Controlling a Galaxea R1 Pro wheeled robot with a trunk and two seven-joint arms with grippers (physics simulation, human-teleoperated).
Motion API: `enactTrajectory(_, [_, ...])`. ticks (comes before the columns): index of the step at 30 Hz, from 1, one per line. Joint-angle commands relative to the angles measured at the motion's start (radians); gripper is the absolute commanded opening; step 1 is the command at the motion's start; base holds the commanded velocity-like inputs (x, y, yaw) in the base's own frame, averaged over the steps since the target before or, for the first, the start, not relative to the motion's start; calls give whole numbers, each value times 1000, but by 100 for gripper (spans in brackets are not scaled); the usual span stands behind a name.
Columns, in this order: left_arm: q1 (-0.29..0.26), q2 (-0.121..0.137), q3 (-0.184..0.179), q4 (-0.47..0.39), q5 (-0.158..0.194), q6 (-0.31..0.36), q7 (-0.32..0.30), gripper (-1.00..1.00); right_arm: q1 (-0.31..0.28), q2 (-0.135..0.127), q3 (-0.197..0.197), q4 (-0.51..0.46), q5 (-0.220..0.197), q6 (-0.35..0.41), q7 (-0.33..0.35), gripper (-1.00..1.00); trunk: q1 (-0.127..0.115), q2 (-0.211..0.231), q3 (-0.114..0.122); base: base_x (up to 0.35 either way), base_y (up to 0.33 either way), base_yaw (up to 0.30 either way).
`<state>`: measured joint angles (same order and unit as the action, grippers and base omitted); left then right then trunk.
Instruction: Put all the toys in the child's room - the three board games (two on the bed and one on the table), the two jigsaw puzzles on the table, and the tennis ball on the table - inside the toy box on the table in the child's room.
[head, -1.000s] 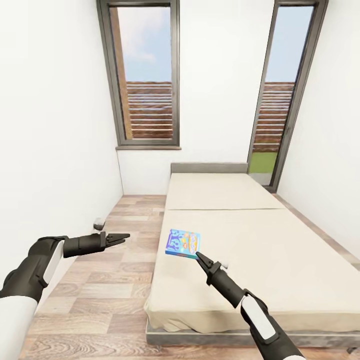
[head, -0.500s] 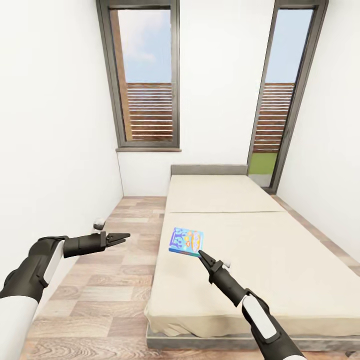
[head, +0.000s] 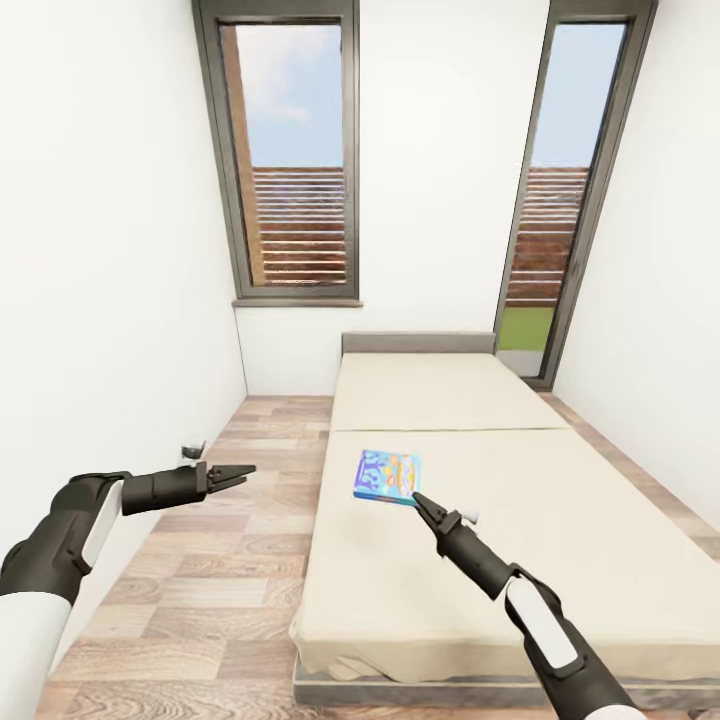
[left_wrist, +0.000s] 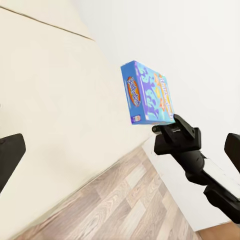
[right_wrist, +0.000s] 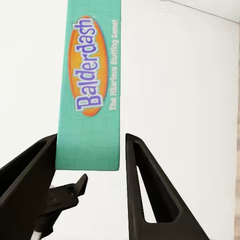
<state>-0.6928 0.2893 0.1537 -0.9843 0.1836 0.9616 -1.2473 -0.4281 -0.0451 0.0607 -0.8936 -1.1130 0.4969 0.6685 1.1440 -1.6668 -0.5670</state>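
Note:
The smaller blue board game (head: 388, 477) hangs just above the bed (head: 560, 520), near the mattress's left side. My right gripper (head: 418, 498) is shut on its near edge. In the left wrist view the box (left_wrist: 147, 94) sticks out from that gripper (left_wrist: 172, 125), clear of the mattress. In the right wrist view the box's teal side (right_wrist: 90, 95), lettered Balderdash, sits between the two dark fingers (right_wrist: 145, 190). My left gripper (head: 243, 472) is open and holds nothing, out over the wood floor left of the bed. The table, the toy box and the other toys are out of view.
The bed fills the right half of the narrow room, with its grey headboard (head: 418, 343) against the far wall. A strip of wood floor (head: 230, 560) runs between the bed and the white left wall. A small grey part of my left arm shows at its wrist.
My right gripper has carried the blue board game a little to the right and farther over the bed. The left arm has barely moved. The view has shifted slightly.

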Motion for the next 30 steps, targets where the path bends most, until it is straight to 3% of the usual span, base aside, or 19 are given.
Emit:
enactTrajectory(1, [-1, 2, 2, 0, 2, 7, -1, 100, 0, -1, 3, -12, -6, 10, -2, -100, -4, 7, 2, 0, 0, 0])
enactTrajectory(5, [-1, 7, 14, 2, 0, 8, 3, 100, 0, -1, 6, -109, -2, 66, -28, -100, -19, 35, 15, 0, 0, 0])
enactTrajectory(12, [-1, 15, 20, 36, -3, 8, 4, 100, 0, 0, 7, -137, -3, 90, -131, -100, -46, 84, 37, 0, 0, 0])
enactTrajectory(30, [-2, 22, 24, 42, 4, 8, -2, 100, 0, 0, 4, -136, -2, 83, -142, -100, -115, 210, 93, 0, 0, 0])
